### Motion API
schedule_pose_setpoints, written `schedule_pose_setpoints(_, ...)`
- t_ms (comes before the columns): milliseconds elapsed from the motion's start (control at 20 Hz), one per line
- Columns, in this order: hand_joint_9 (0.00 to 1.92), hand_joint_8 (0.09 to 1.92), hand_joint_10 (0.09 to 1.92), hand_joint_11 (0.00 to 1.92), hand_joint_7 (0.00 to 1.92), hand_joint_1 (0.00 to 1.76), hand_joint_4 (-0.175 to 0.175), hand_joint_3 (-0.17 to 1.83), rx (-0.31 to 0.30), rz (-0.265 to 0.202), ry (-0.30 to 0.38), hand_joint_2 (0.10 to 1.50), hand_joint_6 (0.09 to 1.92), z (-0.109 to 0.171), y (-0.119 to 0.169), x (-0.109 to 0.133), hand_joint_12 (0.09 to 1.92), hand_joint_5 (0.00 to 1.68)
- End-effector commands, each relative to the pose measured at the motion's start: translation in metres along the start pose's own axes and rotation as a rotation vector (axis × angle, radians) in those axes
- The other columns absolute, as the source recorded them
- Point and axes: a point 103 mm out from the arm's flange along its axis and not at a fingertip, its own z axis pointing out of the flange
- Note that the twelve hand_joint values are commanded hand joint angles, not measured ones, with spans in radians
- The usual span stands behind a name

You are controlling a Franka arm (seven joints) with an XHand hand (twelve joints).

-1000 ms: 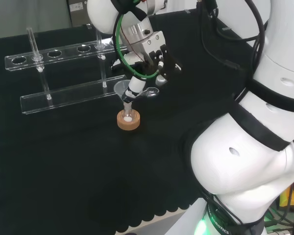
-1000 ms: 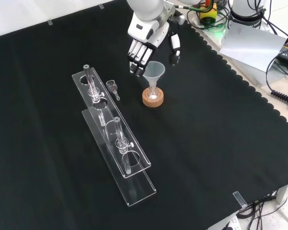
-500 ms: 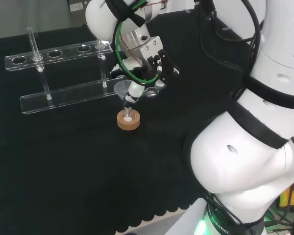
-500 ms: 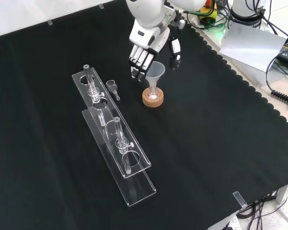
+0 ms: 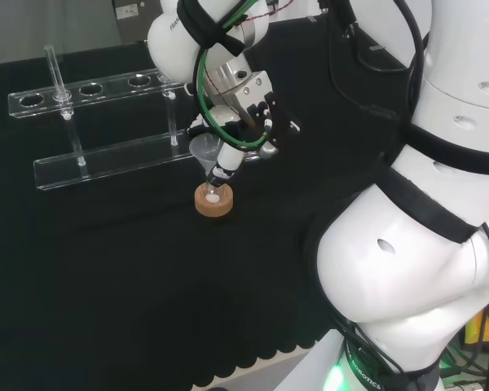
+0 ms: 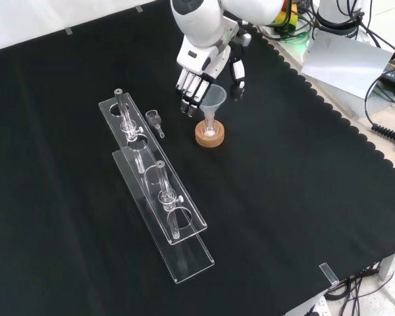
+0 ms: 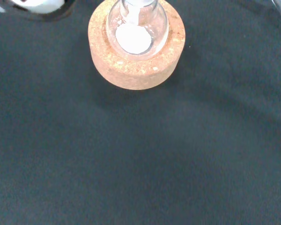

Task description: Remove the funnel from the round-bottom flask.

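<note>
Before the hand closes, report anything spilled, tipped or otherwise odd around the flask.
Nothing stands out. The clear funnel sits upright in the small round-bottom glass flask, which rests centred in its cork ring stand. The white powder lies inside the flask, with none on the black cloth. The black and white hand hovers beside the funnel.

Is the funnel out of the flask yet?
No. The funnel stands with its stem in the flask; the hand is open beside it.
</note>
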Motion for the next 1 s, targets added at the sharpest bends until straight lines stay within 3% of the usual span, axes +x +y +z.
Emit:
schedule_pose_setpoints(50,0.44,0.67,0.71,0.34,0.03,0.75,-0.017,0.44,-0.044,-0.004,-0.038,0.66,0.09,-0.002,0.004,0.007,1.49,0.2)
schedule_pose_setpoints(200,0.52,0.71,0.66,0.36,0.1,0.78,-0.025,0.46,-0.058,-0.007,-0.059,0.66,0.09,-0.003,0.005,0.009,1.47,0.25)
schedule_pose_setpoints(500,0.69,0.68,0.56,0.43,0.28,0.84,-0.035,0.55,-0.115,0.0,-0.163,0.67,0.09,-0.011,0.004,0.011,1.42,0.42)
schedule_pose_setpoints(800,0.77,0.67,0.53,0.47,0.34,0.85,-0.038,0.58,-0.151,0.007,-0.151,0.68,0.09,-0.034,-0.004,0.0,1.4,0.54)
schedule_pose_setpoints(1000,0.79,0.66,0.53,0.48,0.35,0.85,-0.039,0.59,-0.132,0.015,-0.142,0.69,0.09,-0.045,-0.012,-0.007,1.39,0.54)
